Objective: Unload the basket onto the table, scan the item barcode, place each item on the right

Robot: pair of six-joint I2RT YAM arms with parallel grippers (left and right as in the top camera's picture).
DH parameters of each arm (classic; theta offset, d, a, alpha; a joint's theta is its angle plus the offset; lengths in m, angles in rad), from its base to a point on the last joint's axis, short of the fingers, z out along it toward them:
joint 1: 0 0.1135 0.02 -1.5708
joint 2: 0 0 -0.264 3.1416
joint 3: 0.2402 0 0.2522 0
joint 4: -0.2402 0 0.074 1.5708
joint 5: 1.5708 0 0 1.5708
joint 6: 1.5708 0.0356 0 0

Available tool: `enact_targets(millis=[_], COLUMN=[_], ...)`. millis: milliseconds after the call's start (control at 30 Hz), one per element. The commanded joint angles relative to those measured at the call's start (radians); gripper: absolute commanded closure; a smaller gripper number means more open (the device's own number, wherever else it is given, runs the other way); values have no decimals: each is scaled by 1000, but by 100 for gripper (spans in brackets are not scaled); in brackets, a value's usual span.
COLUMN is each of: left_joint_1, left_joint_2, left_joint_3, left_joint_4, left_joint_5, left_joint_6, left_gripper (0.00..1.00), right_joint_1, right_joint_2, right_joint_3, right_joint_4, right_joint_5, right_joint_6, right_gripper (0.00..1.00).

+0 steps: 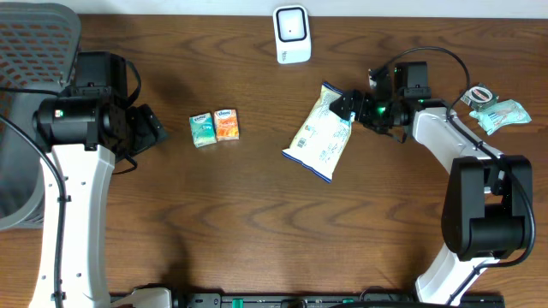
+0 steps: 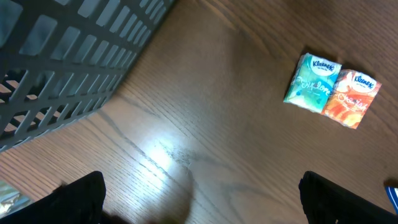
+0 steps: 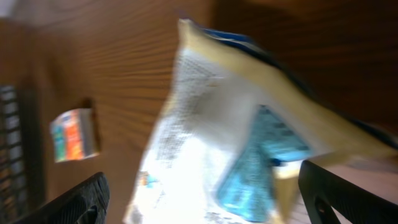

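Seen from the robot's side of the table (image 1: pixel 257 231), with 12 o'clock at the far edge. The left gripper (image 1: pixel 161 130) sits toward 9 o'clock, high over bare wood, its fingers (image 2: pixel 74 199) spread wide with nothing between them. Just at its 3 o'clock lie two tissue packs, touching side by side: a teal pack (image 1: pixel 202 130) and an orange pack (image 1: pixel 226 125). Right of centre lies the snack bag (image 1: pixel 318 135), flat on the wood, its long axis running from 1 o'clock to 7 o'clock, printed back face upward (the print is too small to read). The right gripper (image 1: pixel 347 107) is at the bag's far corner, jaws held wide apart astride that corner; whether the fingers (image 3: pixel 348 193) touch the film cannot be told. At 3 o'clock a small wrapped packet (image 1: pixel 498 113) lies beside the right arm. A grey mesh basket (image 1: pixel 34 51) fills the 10 o'clock corner. The white scanner (image 1: pixel 291 34) stands at 12 o'clock, well apart from the bag.
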Motion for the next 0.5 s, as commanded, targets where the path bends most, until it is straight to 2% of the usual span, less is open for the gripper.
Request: enact_targets(millis=[0,133,233,467], left_joint_1=[5,5,5,5], left_joint_2=[4,4,4,4], left_joint_3=[3,3,3,3], left_joint_4=[-3,-3,-3,-3], left_joint_5=[-10,-10,-10,-10], left_joint_6=[-9,-9,-9,-8], left_gripper=[2,2,2,2], right_joint_1=[6,13,21,76], right_joint_2=[13,13,13,11], right_joint_3=[-2,-2,-1,9], right_joint_4=[13,-7,-23,-8], right_joint_5=[-213,-245,-262,-291], right_joint_6=[-52,-72,-72,-64], right_gripper=[7,5,8,31])
